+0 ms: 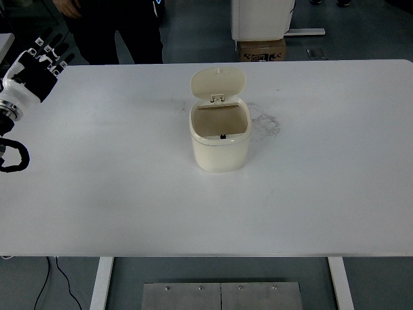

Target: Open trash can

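Already done: lid (pixel 218 82) up, can (pixel 219 139) open mid-frame. Left hand (pixel 37 68) upper left, fingers relaxed, empty; just keep clear.

trash can (pixel 219 142): cream, mid-table, lid (pixel 218 84) hinged up at far side
left hand (pixel 35 68): far-left table (pixel 129 194) edge, fingers relaxed, holding nothing

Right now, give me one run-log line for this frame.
cream plastic trash can: upright on white table, hinged lid open | left hand: far-left table edge, open, holding nothing | right hand: out of view
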### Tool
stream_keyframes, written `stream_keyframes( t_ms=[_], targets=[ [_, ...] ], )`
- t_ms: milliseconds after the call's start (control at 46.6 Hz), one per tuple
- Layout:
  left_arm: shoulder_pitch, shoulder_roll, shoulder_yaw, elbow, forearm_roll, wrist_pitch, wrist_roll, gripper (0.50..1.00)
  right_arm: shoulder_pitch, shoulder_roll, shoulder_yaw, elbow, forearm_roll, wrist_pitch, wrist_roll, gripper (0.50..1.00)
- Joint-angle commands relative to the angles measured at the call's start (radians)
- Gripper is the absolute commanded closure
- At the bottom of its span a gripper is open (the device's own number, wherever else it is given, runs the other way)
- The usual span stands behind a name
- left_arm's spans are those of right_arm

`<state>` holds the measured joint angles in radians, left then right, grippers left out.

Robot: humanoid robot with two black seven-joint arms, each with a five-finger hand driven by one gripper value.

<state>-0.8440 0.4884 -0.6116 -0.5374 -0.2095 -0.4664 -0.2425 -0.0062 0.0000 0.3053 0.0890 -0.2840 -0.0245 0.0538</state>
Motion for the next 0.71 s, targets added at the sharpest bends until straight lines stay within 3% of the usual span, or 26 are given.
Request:
stream_keyframes(
  t_ms=[0,236,686],
  targets=[
    [0.029,-0.001,-0.031,0.004,-0.01,-0.001,-0.001,0.5,0.0,0.0,0.0,0.0,0.0,0.0,0.0,0.509],
    [0.077,-0.007,-0.08,0.056,-0.013,0.0,-0.001,0.5,0.0,0.0,0.0,0.0,0.0,0.0,0.0,0.509],
    [0.163,-0.01,-0.089,0.056,-0.042,0.0,-0.03,0.5,0.0,0.0,0.0,0.0,-0.001,0.0,0.0,0.509]
  ],
)
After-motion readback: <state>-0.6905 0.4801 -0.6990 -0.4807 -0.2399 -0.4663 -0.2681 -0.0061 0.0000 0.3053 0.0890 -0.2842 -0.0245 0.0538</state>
